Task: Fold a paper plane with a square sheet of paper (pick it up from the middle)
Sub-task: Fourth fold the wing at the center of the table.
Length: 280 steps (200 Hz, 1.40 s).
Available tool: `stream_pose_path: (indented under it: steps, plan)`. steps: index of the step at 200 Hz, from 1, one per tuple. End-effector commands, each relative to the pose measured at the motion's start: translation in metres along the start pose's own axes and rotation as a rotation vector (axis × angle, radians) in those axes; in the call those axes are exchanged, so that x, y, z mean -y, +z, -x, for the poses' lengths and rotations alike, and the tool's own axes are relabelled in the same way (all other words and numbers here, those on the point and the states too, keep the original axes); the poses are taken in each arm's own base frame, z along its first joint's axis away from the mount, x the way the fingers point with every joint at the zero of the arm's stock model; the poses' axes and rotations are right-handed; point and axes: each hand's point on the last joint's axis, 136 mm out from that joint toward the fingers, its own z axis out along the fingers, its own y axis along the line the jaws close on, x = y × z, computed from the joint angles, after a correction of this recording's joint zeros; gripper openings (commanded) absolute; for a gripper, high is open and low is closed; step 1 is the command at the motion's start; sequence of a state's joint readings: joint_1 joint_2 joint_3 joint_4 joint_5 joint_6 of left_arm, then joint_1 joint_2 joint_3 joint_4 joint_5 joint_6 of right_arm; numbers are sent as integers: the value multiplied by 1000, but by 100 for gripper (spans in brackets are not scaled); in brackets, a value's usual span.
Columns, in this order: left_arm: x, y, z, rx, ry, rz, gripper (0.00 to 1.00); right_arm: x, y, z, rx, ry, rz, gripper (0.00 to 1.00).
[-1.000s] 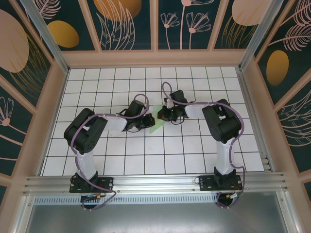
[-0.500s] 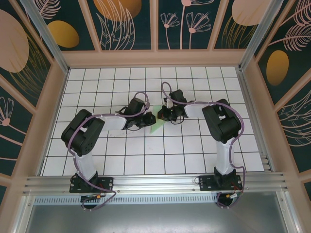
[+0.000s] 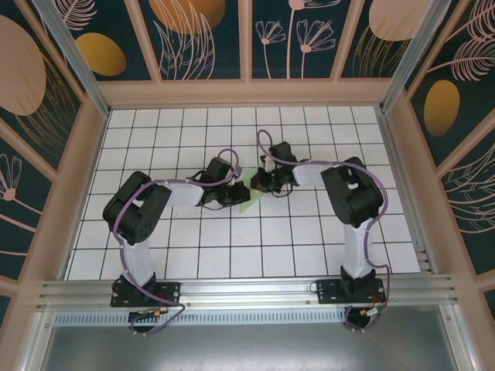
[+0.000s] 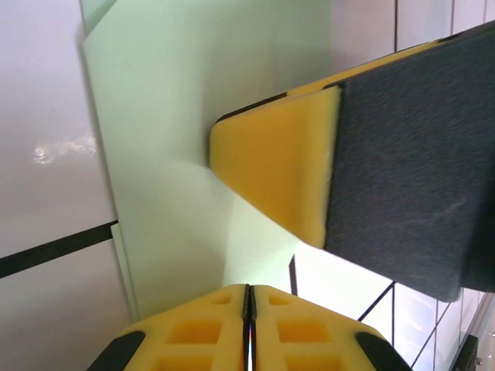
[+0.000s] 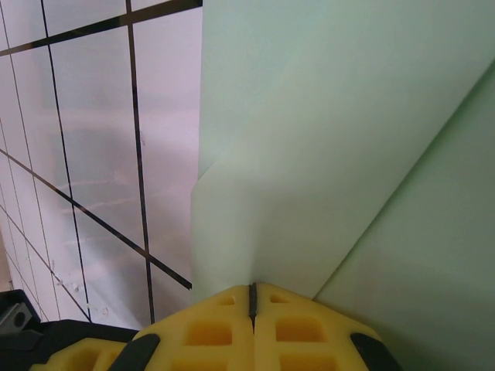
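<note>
Two grippers meet over one folded green paper [image 3: 247, 202] near the middle of the white grid table [image 3: 309, 232], as I watch from the remote station. From above, the left gripper [image 3: 232, 196] reaches in from the left and the right gripper [image 3: 258, 184] from the right, and the pale green sliver shows between and just below them, its point toward the near edge. On my left wrist camera the left gripper's yellow pads [image 4: 209, 332] sit pressed together at a thin seam just above the paper; I cannot tell whether any of it is caught between them. One yellow-tipped finger [image 4: 271, 178] of the right gripper rests on the sheet just ahead. My right wrist camera shows that gripper's pads [image 5: 209, 332] closed, with a raised fold of the paper running straight into their seam.
</note>
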<state>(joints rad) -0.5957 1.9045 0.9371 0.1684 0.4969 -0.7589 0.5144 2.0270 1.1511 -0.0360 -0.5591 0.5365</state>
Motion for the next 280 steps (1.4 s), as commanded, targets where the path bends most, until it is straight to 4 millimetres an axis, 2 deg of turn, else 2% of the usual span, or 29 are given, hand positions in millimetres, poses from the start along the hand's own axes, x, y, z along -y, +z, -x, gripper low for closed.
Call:
stream_pose_path:
  steps: [1,123,161,206,280]
  plan:
    - [-14,5,-15,-56,-4,42,13,59,18,-27,-68,78,-193,2]
    - [-38,5,-50,-106,-37,98,9,72,19,-31,-81,99,-230,1]
    - [-38,2,-62,-115,-41,105,4,75,19,-32,-83,106,-234,1]
    - [-47,-1,-77,-141,-44,125,0,78,22,-34,-92,111,-239,1]
    - [-47,-9,-90,-166,-26,124,0,81,24,-34,-99,116,-252,1]
